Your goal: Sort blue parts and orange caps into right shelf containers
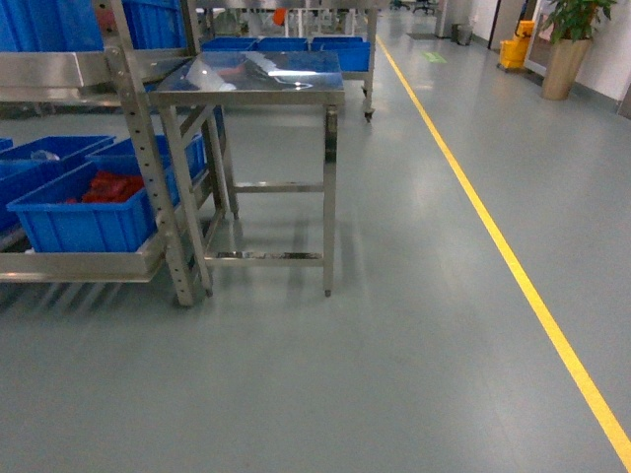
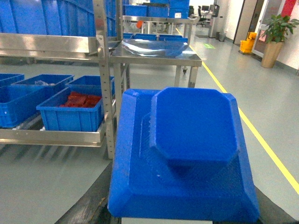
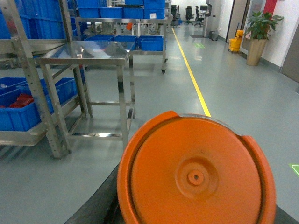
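In the left wrist view a blue part, a square bevelled block with an octagonal raised top, fills the lower middle. Dark fingers of my left gripper flank it from below, shut on it. In the right wrist view a round orange cap with a small centre boss sits between the dark fingers of my right gripper, shut on it. Neither gripper shows in the head view. Deep bright-blue crates stand on the upper level of the steel rack at the left. I cannot tell whether these are the right shelf containers.
A low blue bin of red pieces sits on the rack's bottom level among other blue bins. A steel table stands beside the rack. More blue crates lie beyond. A yellow floor line runs on the right, and a potted plant stands far right.
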Controlling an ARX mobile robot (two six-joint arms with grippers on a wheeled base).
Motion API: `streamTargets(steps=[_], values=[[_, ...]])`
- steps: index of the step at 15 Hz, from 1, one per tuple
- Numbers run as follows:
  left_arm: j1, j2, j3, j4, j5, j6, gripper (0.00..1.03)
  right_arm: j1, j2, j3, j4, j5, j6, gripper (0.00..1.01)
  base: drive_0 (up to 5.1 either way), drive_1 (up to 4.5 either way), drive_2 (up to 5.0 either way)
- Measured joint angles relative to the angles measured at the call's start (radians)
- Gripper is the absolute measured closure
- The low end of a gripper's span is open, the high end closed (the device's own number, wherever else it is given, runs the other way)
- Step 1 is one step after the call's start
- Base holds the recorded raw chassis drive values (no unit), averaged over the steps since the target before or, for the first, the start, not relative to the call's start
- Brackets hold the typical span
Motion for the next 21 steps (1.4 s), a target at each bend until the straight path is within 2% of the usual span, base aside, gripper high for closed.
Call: streamTargets(steps=[21], values=[[0.000, 0.000, 0.000, -0.001, -0.001, 0.000, 0.59, 0.000, 0.000, 0.000, 0.001, 0.000, 0.000, 0.56, 0.0, 4.31, -4.3]])
